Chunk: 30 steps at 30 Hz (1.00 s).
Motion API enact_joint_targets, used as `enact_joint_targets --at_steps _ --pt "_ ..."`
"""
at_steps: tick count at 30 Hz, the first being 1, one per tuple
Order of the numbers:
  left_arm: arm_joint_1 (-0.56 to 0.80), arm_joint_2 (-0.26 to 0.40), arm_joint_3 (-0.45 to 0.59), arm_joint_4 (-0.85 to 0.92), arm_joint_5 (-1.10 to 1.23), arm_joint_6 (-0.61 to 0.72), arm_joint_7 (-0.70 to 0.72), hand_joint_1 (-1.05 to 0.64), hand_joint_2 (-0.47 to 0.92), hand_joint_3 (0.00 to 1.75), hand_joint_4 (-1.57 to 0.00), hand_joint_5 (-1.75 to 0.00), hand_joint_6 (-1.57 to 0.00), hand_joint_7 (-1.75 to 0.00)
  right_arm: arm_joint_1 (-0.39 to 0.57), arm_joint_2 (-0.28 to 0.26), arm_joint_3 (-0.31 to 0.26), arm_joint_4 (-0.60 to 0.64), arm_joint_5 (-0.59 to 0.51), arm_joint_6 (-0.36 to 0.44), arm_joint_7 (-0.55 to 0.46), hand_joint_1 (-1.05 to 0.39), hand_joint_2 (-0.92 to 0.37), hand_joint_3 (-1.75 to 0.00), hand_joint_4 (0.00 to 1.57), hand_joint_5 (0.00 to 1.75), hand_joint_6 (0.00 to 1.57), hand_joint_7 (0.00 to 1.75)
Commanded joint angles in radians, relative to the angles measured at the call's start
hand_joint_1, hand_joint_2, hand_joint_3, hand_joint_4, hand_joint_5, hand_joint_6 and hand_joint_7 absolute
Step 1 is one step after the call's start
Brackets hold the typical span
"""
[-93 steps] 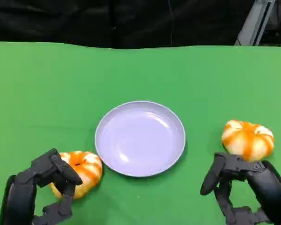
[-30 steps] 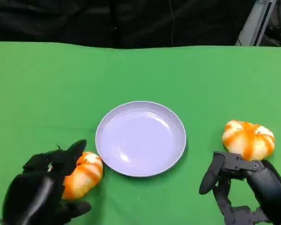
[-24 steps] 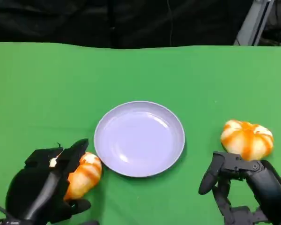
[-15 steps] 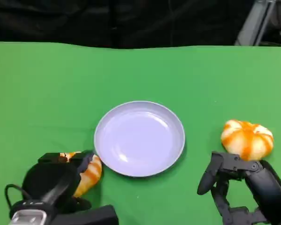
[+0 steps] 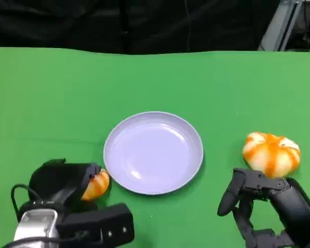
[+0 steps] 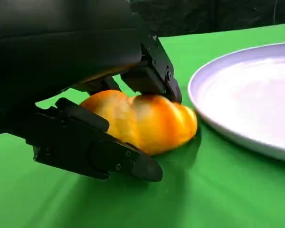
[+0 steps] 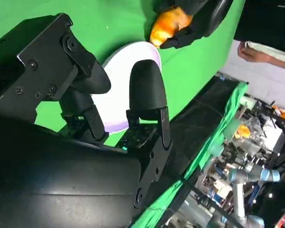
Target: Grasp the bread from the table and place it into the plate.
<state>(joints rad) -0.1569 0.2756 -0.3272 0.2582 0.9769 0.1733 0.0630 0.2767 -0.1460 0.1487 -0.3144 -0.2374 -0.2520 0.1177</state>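
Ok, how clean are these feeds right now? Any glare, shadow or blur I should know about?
Head view: even light, slightly soft, faint sheen on the plate. Left wrist view: bread sharp, casting a dark shadow on the cloth; left hand is black but its joints show clearly. Right wrist view: right hand near and dark; the background is cluttered and hard to read.

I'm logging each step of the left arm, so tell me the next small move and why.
Probably lift. The left hand has its fingers wrapped over and under the bread roll, which seems to rest on the green table beside the lavender plate. Raising it slightly should clear the plate's rim before carrying it over.
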Motion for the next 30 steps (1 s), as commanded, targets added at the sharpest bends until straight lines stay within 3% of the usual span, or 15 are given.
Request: enact_joint_targets --at_steps 1,6,7,8,9,10,11,14,18,20,21,25,30 --pt "0.002 0.021 -0.016 0.079 -0.024 0.023 0.018 -0.38 0.92 0.14 -0.60 -1.09 -0.95 -0.17 -0.001 -0.009 -0.006 -0.006 0.006 0.005 0.000 0.10 -0.34 -1.41 0.83 1.67 0.80 1.30" --pt "-0.011 0.028 -0.030 0.100 -0.040 0.020 0.040 -0.37 0.92 0.12 -0.61 -1.11 -0.97 -0.18 -0.001 -0.010 -0.005 -0.002 0.004 -0.002 -0.002 0.11 -0.34 -1.40 0.82 1.68 0.80 1.31" --pt "0.017 0.023 0.005 0.098 -0.083 -0.061 0.163 -0.37 0.92 0.12 -0.61 -1.11 -0.97 -0.18 0.004 -0.008 -0.004 -0.009 0.007 0.002 -0.002 0.11 -0.34 -1.41 0.82 1.68 0.80 1.31" --pt "0.042 0.019 0.033 0.085 -0.115 -0.118 0.258 -0.30 0.92 0.21 -0.69 -1.41 -1.01 -0.41 0.008 -0.007 -0.004 -0.013 0.012 0.003 -0.001 0.11 -0.34 -1.41 0.82 1.68 0.80 1.31" --pt "0.062 0.017 0.054 0.068 -0.138 -0.156 0.323 -0.27 0.90 0.19 -0.74 -1.61 -0.94 -0.60 0.010 -0.007 -0.004 -0.014 0.015 0.000 0.000 0.12 -0.34 -1.41 0.82 1.68 0.80 1.31" --pt "0.075 0.016 0.070 0.054 -0.157 -0.185 0.374 -0.27 0.90 0.14 -0.76 -1.68 -0.94 -0.62 0.009 -0.008 -0.005 -0.012 0.016 -0.002 0.000 0.12 -0.34 -1.41 0.82 1.68 0.80 1.31" --pt "0.078 0.015 0.077 0.049 -0.162 -0.202 0.414 -0.24 0.89 0.11 -0.76 -1.71 -0.96 -0.63 0.007 -0.010 -0.006 -0.010 0.013 -0.003 -0.001 0.12 -0.34 -1.41 0.83 1.68 0.80 1.32" --pt "0.096 0.015 0.096 0.024 -0.183 -0.239 0.484 -0.18 0.89 0.18 -0.79 -1.74 -0.87 -1.02 0.007 -0.007 -0.006 -0.009 0.012 0.003 -0.004 0.12 -0.34 -1.40 0.82 1.68 0.80 1.32" --pt "0.128 0.021 0.116 -0.034 -0.217 -0.275 0.486 -0.19 0.90 0.23 -0.78 -1.75 -0.84 -1.10 0.007 -0.009 -0.006 -0.006 0.010 -0.006 -0.007 0.13 -0.34 -1.40 0.83 1.69 0.79 1.32" --pt "0.143 0.026 0.123 -0.070 -0.216 -0.282 0.491 -0.20 0.76 0.40 -0.78 -1.74 -0.87 -1.06 0.007 -0.008 -0.006 -0.010 0.007 -0.002 -0.008 0.12 -0.34 -1.41 0.82 1.68 0.80 1.32" --pt "0.149 0.026 0.126 -0.083 -0.214 -0.282 0.493 -0.21 0.66 0.60 -0.78 -1.73 -0.87 -1.08 0.007 -0.007 -0.006 -0.012 0.006 0.000 -0.008 0.12 -0.34 -1.41 0.82 1.68 0.79 1.32" --pt "0.143 0.021 0.133 -0.103 -0.192 -0.349 0.595 -0.21 0.46 0.99 -0.81 -1.74 -0.80 -1.32 -0.004 -0.008 -0.005 -0.002 0.007 -0.004 -0.007 0.12 -0.33 -1.42 0.83 1.68 0.79 1.32" --pt "0.089 0.009 0.105 -0.111 -0.186 -0.409 0.594 -0.21 0.40 1.18 -0.82 -1.72 -0.82 -1.27 -0.008 -0.010 -0.007 0.011 0.015 -0.015 -0.005 0.12 -0.33 -1.44 0.83 1.68 0.80 1.33"
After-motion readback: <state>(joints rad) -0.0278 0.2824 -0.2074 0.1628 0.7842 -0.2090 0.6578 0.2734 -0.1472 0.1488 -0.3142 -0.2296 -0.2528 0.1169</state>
